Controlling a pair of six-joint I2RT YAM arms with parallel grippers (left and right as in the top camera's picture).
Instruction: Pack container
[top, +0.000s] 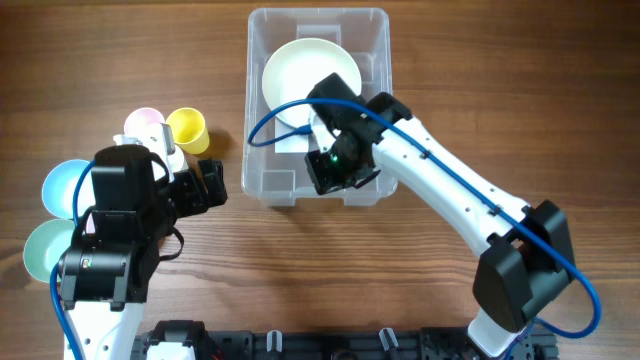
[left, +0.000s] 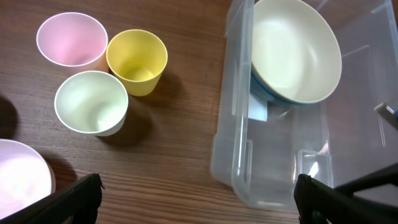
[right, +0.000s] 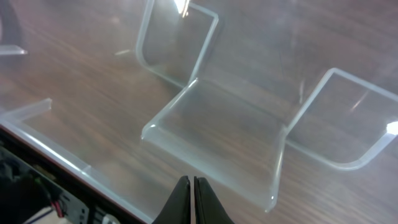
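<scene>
Container (top: 265, 185): yours sits mid-worktop (top: 520, 80), with a cream bowl (top: 310, 68) inside its far end.
Left jaws: spread wide, left of the container, by the cups (top: 187, 128).
Right jaws: pressed together on nothing, over the container's near end.

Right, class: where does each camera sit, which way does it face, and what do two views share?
Overhead: above the table, facing straight down; both arms, container, bowl.
Left wrist: on the left arm, facing the yellow cup and container; open left gripper at bottom corners.
Right wrist: down onto the container's clear plastic; shut right gripper bottom centre.
Shared: overhead and left wrist show the yellow cup.
</scene>
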